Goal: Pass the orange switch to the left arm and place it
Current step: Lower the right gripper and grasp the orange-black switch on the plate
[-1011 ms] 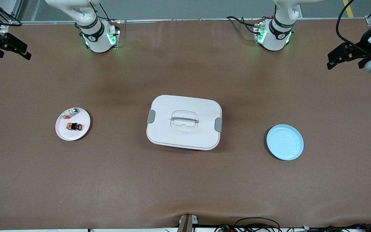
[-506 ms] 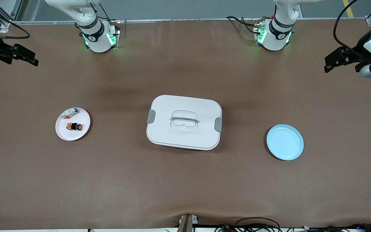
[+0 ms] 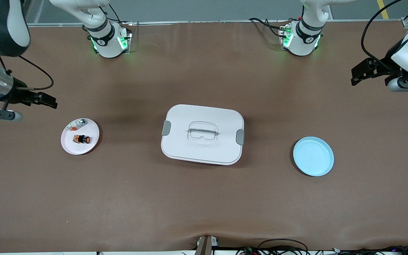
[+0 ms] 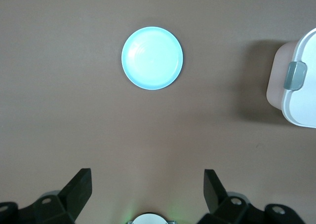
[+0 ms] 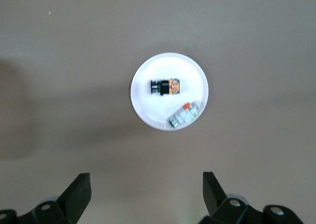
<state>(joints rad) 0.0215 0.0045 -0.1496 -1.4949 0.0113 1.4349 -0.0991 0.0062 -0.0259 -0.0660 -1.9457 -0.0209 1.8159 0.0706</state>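
Note:
The orange switch [image 3: 82, 139] lies on its side on a small white plate [image 3: 72, 147] toward the right arm's end of the table. It also shows in the right wrist view [image 5: 164, 86], on the same plate [image 5: 168, 66]. My right gripper [image 3: 47, 102] [image 5: 145, 184] is open and empty, up over bare table beside that plate. The white box [image 3: 202, 134] with grey latches stands mid-table, and one corner of it shows in the left wrist view [image 4: 298, 93]. My left gripper [image 3: 359, 75] [image 4: 148, 182] is open and empty, over bare table at the left arm's end.
A small silvery-and-orange bit [image 3: 77, 124] [image 5: 183, 114] lies on the white plate beside the switch. An empty light blue plate [image 3: 313, 156] [image 4: 152, 57] sits toward the left arm's end. Both arm bases [image 3: 107, 39] [image 3: 301, 37] stand along the table's back edge.
The right gripper has swung in over the table toward the white plate. The left gripper has shifted slightly toward the middle. Nothing on the table has moved.

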